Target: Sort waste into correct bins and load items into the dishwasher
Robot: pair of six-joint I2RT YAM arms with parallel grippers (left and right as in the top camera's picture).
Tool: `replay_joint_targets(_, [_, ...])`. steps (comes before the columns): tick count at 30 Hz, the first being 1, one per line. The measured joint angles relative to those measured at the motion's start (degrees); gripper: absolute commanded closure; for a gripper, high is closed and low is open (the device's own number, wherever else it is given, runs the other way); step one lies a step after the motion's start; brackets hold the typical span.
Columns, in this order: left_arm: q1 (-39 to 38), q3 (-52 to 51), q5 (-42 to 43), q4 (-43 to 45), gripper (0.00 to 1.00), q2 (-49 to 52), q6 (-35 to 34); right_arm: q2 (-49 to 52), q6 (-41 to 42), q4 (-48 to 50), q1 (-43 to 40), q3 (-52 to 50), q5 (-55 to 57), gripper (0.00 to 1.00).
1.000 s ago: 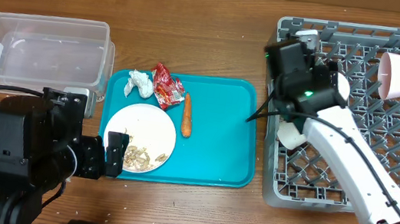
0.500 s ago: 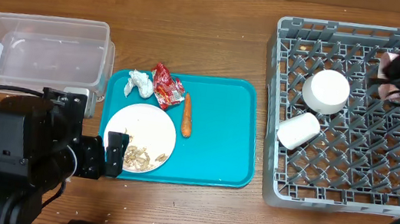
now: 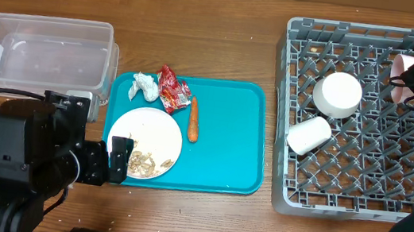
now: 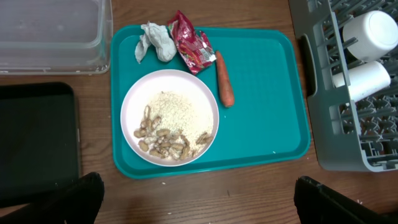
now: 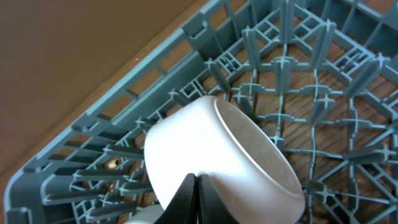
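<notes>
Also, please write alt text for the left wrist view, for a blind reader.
A teal tray holds a white plate of food scraps and rice, with a carrot piece, red wrapper and crumpled tissue beside it. A clear tub and black tray lie at the left edge, and a grey rack with two white cups at the right.

robot lab: arms (image 3: 13, 159) at wood table (image 3: 217, 37)

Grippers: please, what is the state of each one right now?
Left gripper: open, holding nothing.
Right gripper: shut, nothing seen between its fingers, close to the pale pink cup.
</notes>
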Motion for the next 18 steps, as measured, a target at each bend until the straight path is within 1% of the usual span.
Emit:
replay_joint_targets(9, [0.0, 0.0, 0.0, 0.0, 0.0, 0.0, 0.0, -2.5, -9.9, -9.9, 9.1, -0.1, -7.3, 0.96])
replay_joint_targets(12, [0.0, 0.0, 0.0, 0.0, 0.0, 0.0, 0.0, -6.7, -10.4, -10.7, 11.2, -0.2, -8.5, 0.95])
replay_joint_targets(18, [0.0, 0.0, 0.0, 0.0, 0.0, 0.0, 0.0, -20.1, -9.0, -14.6, 14.1, -0.2, -10.7, 0.95])
